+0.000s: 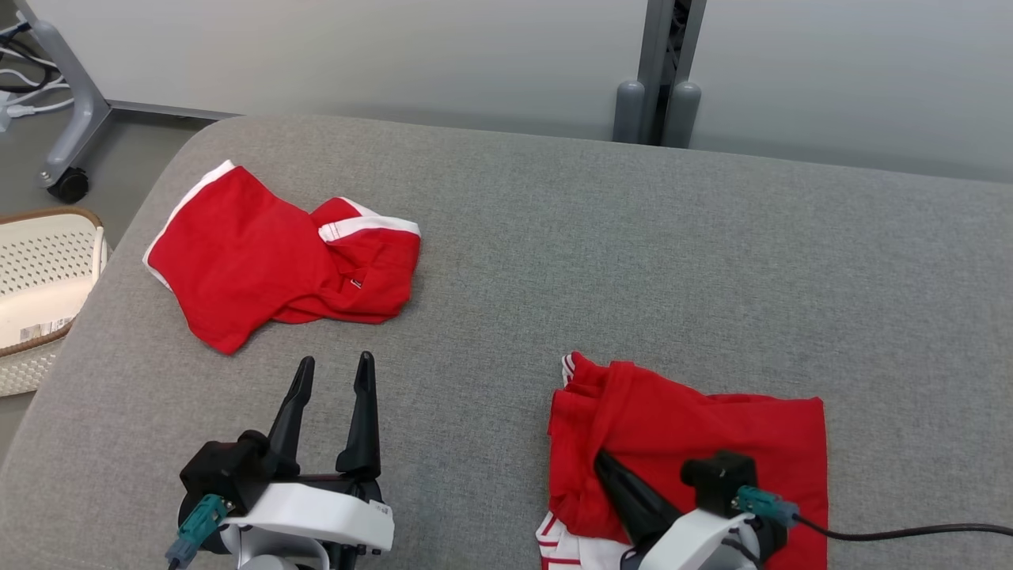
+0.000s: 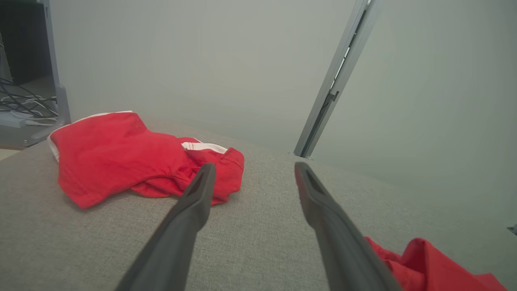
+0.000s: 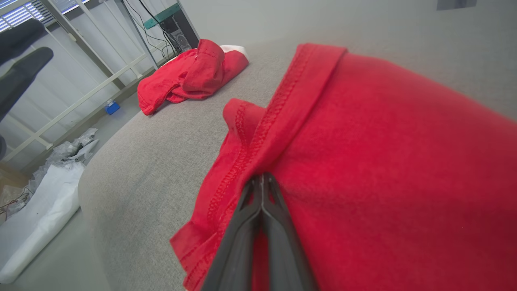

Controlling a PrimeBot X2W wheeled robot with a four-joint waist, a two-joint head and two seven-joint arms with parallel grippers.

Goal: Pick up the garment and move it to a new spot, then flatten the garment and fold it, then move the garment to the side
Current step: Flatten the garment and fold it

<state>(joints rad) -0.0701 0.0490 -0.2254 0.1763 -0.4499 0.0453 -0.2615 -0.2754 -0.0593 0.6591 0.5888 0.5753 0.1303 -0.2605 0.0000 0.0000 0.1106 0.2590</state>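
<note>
- Garment [image 1: 712, 427]: red, rumpled, lying at the near right of the grey pad [image 1: 633, 237].
- Right gripper [image 3: 262, 176]: fingers pressed together, tips nipping a fold beside the stitched hem. The cloth puckers toward the tips, so I judge it a real pinch, though a thin one.
- Left gripper [image 1: 336, 360]: fingers spread, holding nothing, over bare pad between the two cloths.
- Second garment [image 1: 253, 253]: far left, well apart. Leave it alone.
- Step in hand, as judged: lift and carry to a new spot.
- To do it well: raise straight up until the trailing cloth clears the pad, then travel slowly, since a small bite may slip.
- Set down on open pad mid-table, clear of the second garment.
- Keep the left gripper free to take the opposite edge for flattening.
</note>
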